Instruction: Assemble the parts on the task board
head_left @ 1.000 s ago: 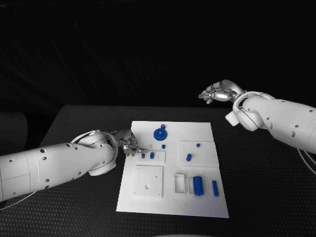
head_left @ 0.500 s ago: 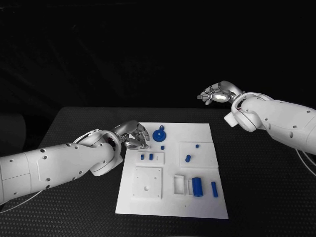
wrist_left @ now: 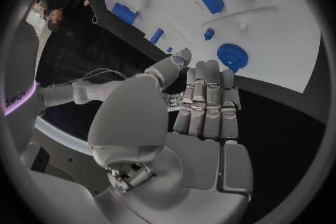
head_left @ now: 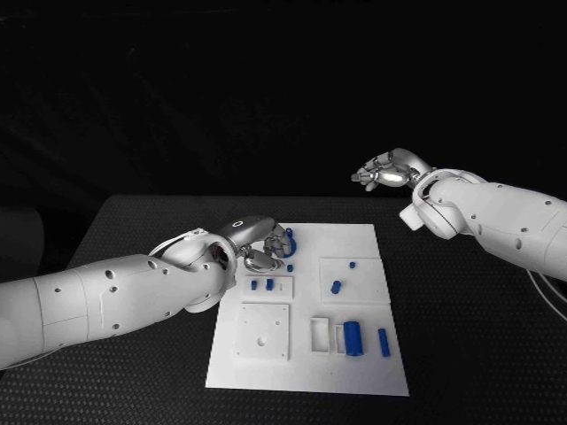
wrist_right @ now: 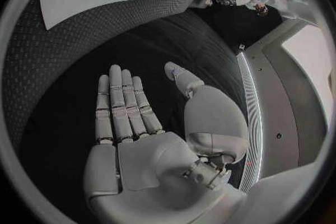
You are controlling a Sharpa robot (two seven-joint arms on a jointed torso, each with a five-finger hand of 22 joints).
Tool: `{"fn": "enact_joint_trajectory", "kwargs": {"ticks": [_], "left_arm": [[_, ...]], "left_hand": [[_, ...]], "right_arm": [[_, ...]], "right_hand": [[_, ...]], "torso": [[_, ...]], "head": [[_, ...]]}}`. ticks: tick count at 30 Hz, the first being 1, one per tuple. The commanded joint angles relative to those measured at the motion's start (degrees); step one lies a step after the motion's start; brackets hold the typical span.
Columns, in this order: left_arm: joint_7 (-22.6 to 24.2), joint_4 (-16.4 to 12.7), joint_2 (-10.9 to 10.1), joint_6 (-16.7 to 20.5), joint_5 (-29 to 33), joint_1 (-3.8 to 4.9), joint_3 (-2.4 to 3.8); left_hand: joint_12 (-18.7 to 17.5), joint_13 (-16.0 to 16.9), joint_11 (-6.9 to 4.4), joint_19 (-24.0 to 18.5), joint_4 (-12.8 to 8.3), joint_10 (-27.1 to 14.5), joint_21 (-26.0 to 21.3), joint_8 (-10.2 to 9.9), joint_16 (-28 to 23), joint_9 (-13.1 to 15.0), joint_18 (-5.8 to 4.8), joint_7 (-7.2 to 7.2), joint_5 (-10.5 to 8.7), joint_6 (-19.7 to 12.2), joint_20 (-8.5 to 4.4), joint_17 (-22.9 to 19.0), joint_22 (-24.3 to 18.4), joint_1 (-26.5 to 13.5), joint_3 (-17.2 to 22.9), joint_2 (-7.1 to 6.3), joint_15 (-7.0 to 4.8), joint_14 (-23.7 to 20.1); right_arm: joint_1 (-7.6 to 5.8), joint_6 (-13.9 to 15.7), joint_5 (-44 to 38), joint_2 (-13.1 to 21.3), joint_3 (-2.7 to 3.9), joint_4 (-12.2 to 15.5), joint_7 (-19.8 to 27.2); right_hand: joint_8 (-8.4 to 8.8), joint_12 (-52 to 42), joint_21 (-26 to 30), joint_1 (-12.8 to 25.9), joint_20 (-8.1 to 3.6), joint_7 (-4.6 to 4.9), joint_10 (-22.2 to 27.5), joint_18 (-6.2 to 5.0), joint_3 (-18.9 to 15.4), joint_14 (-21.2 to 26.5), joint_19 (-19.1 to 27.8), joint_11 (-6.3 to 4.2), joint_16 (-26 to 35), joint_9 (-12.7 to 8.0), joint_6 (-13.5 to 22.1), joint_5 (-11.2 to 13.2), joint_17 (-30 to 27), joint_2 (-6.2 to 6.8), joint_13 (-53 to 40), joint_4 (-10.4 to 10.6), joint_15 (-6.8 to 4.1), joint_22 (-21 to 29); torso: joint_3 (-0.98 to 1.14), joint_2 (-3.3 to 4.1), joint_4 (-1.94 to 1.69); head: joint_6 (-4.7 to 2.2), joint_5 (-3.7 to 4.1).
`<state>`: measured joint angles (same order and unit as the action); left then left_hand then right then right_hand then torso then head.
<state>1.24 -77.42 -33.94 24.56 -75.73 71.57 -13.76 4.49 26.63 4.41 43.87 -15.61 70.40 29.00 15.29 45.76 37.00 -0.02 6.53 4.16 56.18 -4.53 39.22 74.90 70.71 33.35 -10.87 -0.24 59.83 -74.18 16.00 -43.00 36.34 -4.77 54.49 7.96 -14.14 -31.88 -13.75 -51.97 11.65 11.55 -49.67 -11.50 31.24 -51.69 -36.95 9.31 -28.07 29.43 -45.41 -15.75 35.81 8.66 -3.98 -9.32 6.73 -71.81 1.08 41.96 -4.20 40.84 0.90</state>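
L hand [head_left: 260,246] empty, fingers bent, over toothed blue gear [wrist_left: 232,56]; R hand [head_left: 386,170] part open, empty

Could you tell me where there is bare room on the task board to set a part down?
The task board is bare at its far right corner and along its near edge. It is crowded around the blue gear, where the left hand hovers.

One black table [head_left: 488,354], one white task board [head_left: 361,235]. Counting the blue parts now: one gear [wrist_left: 232,56], one fat cylinder [head_left: 354,337], one slim rod [head_left: 384,342] and five small pieces [head_left: 337,286], so eight. Two hands: left hand [head_left: 260,250], right hand [head_left: 384,170].
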Motion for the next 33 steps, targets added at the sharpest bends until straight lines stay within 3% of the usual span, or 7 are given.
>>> {"fn": "enact_joint_trajectory", "kwargs": {"ticks": [1, 5, 10, 19, 33], "left_arm": [[-1.5, 0.9, 1.2, -4.9, -9.6, 0.1, 0.02], [-3.2, 2.2, 2.8, -6.4, -12.9, 0.09, 0.02], [-3.9, 3.3, 4.0, -7.4, -13.2, 0.07, 0.02], [-4.7, 5.1, 5.7, -7.4, -13.6, 0.03, 0.03], [-5.6, 8.4, 8.0, -9.4, -13.8, -0.56, 0.04]], "left_hand": [[-0.8, -0.9, 0.47, 1.3, 0.2, -0.6, 1.1, -0.7, 1.5, -0.3, 0.02, 0.18, 0.11, -0.4, -0.54, 0.5, 1.5, 0.5, 0.0, -0.29, -0.51, 1.1], [-0.9, -2.8, 0.52, 3.8, 0.3, -2.9, 3.1, -1.7, 3.3, -0.9, 0.12, 0.22, 0.59, -1.4, -1.92, 0.9, 1.4, 0.8, 0.1, -0.27, -0.95, 2.8], [-0.8, -4.5, 0.48, 5.8, 1.2, -4.2, 4.5, -2.5, 4.6, -1.5, 0.51, 0.46, 0.4, -2.3, -2.58, 0.9, 1.4, 0.3, 0.0, -0.78, -1.15, 4.6], [-0.9, -6.5, 0.82, 6.2, 3.3, -6.3, 4.9, -3.6, 4.9, -2.4, 0.94, 0.59, 0.11, -4.1, -2.36, 0.5, 1.3, -0.7, 0.2, -2.02, -0.89, 5.0], [-0.8, -7.9, 0.97, 6.1, 3.9, -6.8, 5.0, -3.2, 5.3, -2.6, 1.16, 0.81, 0.42, -3.3, -2.15, 0.3, 1.3, 0.0, 0.7, -0.51, -0.76, 5.1]], "right_arm": [[0.04, -0.7, 0.0, -0.1, 0.03, 0.0, 0.4], [0.05, -0.7, 0.0, -0.1, 0.03, 0.0, 0.4], [0.05, -0.8, 0.0, -0.3, 0.03, 0.0, 0.4], [0.07, -0.8, 0.0, -0.5, 0.03, 0.0, 0.5], [0.07, -0.8, 0.0, -0.7, 0.03, 0.1, 0.5]], "right_hand": [[-0.26, 0.2, 0.3, 0.2, 0.14, 0.58, -0.2, -0.34, 0.0, -0.1, -0.1, -0.01, 0.3, -0.1, 0.3, -0.3, 0.1, -0.02, 0.0, -0.3, 0.27, -0.1], [-0.26, 0.2, 0.3, 0.2, 0.14, 0.58, -0.3, -0.34, 0.0, -0.1, -0.1, -0.01, 0.3, -0.1, 0.3, -0.4, 0.1, -0.03, 0.0, -0.3, 0.27, -0.1], [-0.27, 0.2, 0.3, 0.2, 0.15, 0.58, -0.3, -0.34, 0.0, -0.1, -0.1, -0.01, 0.3, -0.1, 0.3, -0.4, 0.1, -0.04, 0.0, -0.3, 0.27, -0.1], [-0.29, 0.2, 0.4, 0.2, 0.16, 0.58, -0.3, -0.35, 0.0, -0.1, -0.1, -0.01, 0.3, -0.1, 0.3, -0.6, 0.1, -0.08, 0.0, -0.3, 0.27, -0.2], [-0.32, 0.2, 0.5, 0.2, 0.18, 0.58, -0.3, -0.36, 0.0, -0.1, -0.2, 0.0, 0.4, -0.1, 0.3, -1.0, 0.2, -0.12, 0.0, -0.3, 0.27, -0.3]], "torso": [[-0.02, 0.01, 0.06], [0.02, 0.03, 0.05], [0.05, 0.02, 0.05], [0.07, -0.01, 0.01], [0.07, 0.01, 0.03]], "head": [[-0.08, 0.02], [-0.02, 0.07], [-0.01, 0.13], [0.08, 0.23], [0.24, 0.34]]}}
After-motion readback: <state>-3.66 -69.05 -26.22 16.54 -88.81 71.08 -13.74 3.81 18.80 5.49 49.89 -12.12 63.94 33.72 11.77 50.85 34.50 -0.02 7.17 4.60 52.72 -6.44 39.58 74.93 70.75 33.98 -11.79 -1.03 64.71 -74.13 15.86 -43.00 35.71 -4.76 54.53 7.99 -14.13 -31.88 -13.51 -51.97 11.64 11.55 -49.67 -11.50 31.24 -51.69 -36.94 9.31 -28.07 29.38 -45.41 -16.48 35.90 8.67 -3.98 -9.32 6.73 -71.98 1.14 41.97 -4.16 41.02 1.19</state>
